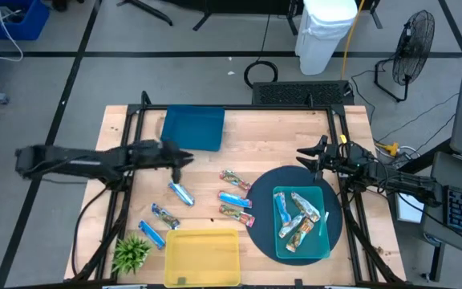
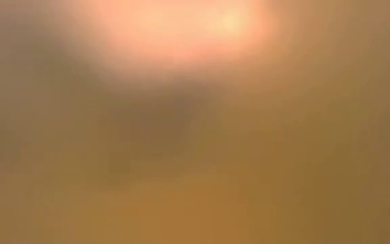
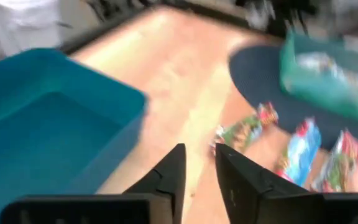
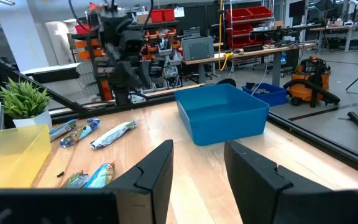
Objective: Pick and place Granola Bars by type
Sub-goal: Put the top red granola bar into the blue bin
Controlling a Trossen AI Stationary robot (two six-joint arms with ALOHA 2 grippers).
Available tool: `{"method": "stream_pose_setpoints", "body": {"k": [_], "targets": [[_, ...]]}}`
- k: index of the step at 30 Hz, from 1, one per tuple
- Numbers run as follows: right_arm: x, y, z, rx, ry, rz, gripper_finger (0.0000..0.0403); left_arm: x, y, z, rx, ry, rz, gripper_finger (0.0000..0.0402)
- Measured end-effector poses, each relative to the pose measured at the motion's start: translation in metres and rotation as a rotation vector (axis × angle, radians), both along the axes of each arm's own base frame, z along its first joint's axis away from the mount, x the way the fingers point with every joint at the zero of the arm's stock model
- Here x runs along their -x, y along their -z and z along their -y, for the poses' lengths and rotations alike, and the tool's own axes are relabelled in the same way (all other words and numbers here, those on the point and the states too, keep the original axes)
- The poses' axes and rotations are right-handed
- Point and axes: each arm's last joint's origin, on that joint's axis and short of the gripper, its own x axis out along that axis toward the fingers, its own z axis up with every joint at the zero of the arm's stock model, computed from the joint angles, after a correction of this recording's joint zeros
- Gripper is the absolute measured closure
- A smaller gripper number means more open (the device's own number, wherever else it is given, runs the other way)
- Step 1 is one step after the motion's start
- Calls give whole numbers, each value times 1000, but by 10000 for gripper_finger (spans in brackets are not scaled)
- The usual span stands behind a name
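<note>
Dark jointed arms (image 1: 79,160), black angular fingers (image 4: 160,168) — matte

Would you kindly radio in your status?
Left gripper empty above loose granola bars. Right gripper open, waiting beside teal tray. Nothing in the way.

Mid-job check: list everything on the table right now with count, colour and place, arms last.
Loose granola bars: six; blue-silver and multicoloured; on bare wood between the blue bin and the yellow bin, three nearer the mat.
Granola bars in the teal tray: a pile, exact count unclear; mixed colours.
Teal tray: one; on the round mat.
Round mat: one; dark; right side of table.
Blue bin: one; far side, empty.
Yellow bin: one; near edge, empty.
Plant: one; green; near left corner.
Left gripper: slightly open, holding nothing, beside the blue bin.
Right gripper: open, empty, at the mat's far edge.
</note>
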Motion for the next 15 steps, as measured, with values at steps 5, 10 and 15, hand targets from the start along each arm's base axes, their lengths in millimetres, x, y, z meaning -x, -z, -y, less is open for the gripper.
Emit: {"method": "stream_pose_setpoints", "body": {"k": [5, 10, 15], "targets": [[0, 0, 0, 0, 0, 0, 268, -65, -10, 3, -118, 152, -171, 243], [0, 0, 0, 0, 0, 0, 268, -118, 3, 10, -221, 313, -354, 195], [0, 0, 0, 0, 0, -1, 268, -151, 29, 13, -243, 384, -515, 186]]}}
